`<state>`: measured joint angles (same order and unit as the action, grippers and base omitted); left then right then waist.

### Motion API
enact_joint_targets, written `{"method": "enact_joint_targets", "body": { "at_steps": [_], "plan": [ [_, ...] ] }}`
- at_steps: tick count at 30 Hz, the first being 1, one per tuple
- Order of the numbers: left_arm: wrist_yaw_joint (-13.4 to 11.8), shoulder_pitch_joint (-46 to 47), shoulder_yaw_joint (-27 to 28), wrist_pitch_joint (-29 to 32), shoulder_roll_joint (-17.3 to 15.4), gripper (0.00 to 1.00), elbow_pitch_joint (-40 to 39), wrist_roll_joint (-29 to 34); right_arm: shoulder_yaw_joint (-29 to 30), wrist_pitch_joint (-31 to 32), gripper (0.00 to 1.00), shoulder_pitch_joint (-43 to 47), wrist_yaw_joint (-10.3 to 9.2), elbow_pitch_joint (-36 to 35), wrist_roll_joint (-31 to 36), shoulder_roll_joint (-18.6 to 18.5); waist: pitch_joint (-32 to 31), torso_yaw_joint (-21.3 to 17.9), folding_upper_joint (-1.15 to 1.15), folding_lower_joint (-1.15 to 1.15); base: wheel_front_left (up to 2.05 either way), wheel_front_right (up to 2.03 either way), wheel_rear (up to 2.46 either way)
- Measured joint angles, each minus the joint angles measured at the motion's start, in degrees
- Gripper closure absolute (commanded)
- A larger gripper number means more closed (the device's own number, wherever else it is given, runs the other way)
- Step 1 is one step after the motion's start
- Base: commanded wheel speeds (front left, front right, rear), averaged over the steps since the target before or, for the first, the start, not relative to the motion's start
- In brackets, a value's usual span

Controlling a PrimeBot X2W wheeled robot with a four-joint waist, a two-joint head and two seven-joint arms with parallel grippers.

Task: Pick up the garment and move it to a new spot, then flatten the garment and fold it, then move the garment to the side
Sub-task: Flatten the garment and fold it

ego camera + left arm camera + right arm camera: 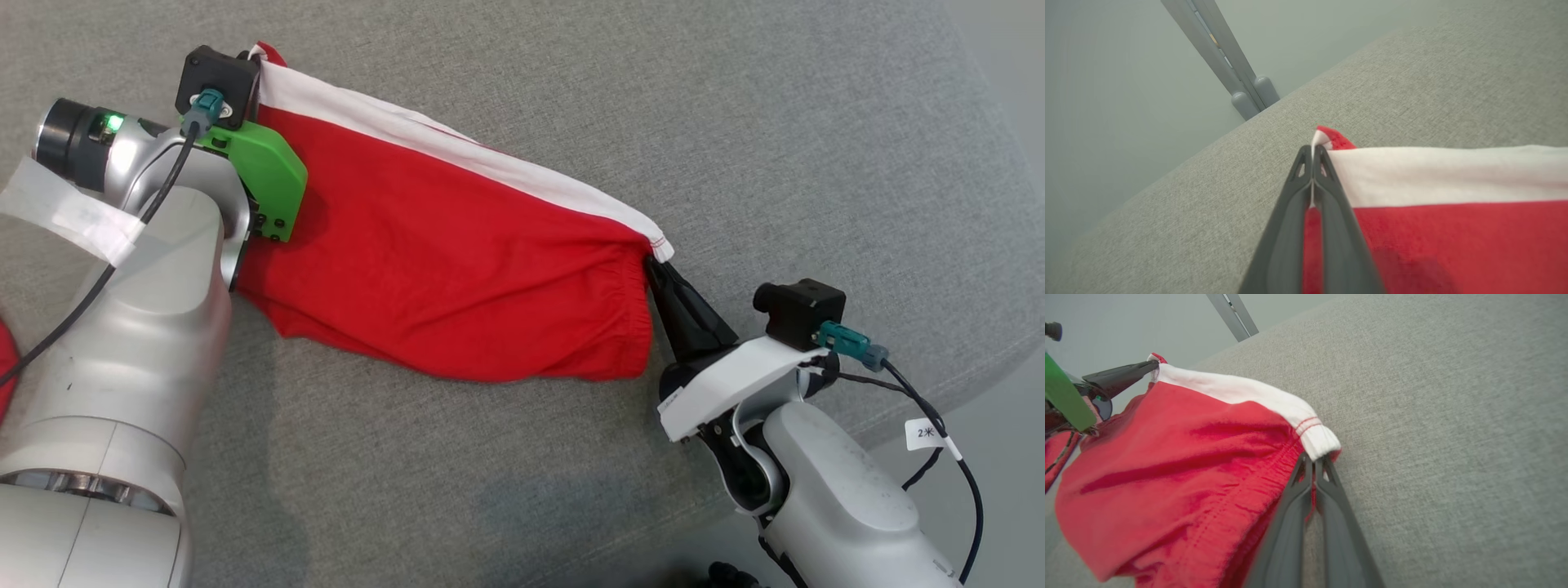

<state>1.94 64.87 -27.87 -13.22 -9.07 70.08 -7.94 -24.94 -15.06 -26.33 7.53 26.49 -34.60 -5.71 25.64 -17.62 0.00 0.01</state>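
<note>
A red garment (457,269) with a white side stripe and an elastic waistband is stretched between my two grippers above the grey fabric surface (735,122). My left gripper (1312,153) is shut on the garment's far left corner, where white and red cloth (1445,175) pokes past the tips. My right gripper (1314,461) is shut on the waistband corner by the white stripe (1314,439). In the head view the right gripper (657,269) pinches that corner from the lower right, while the left wrist (245,155) covers the garment's left end.
The grey surface's right edge (1004,269) curves close to my right arm, with pale floor beyond. A grey frame leg (1249,96) stands past the far edge. A bit of red cloth (6,367) lies at the head view's left border.
</note>
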Motion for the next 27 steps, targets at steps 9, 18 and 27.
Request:
{"method": "enact_joint_targets", "body": {
  "at_steps": [9, 18, 27],
  "plan": [
    [-0.5, 0.1, -0.1, -1.0, 1.1, 0.0, 1.1, -1.3, 2.2, 0.0, 0.0, 0.1, 0.0, -0.2, 1.6, 0.6, 0.3, -0.2, 0.0, 0.0, 0.0, 0.0, 0.0],
    [-0.1, -1.4, 0.8, -1.7, 2.4, 0.0, -0.5, -3.3, 12.7, 0.0, 0.0, 4.0, 0.0, -3.9, 14.4, 0.4, -2.0, 1.2, 0.0, -0.01, 0.0, 0.0, 0.0],
    [0.9, -7.1, 1.1, -1.8, 3.3, 0.0, 1.1, -5.4, 18.4, 0.0, 0.0, 9.7, 0.0, -5.4, 20.2, 2.4, -6.2, 3.6, 0.0, -0.01, 0.0, 0.0, 0.0]
  ]
}}
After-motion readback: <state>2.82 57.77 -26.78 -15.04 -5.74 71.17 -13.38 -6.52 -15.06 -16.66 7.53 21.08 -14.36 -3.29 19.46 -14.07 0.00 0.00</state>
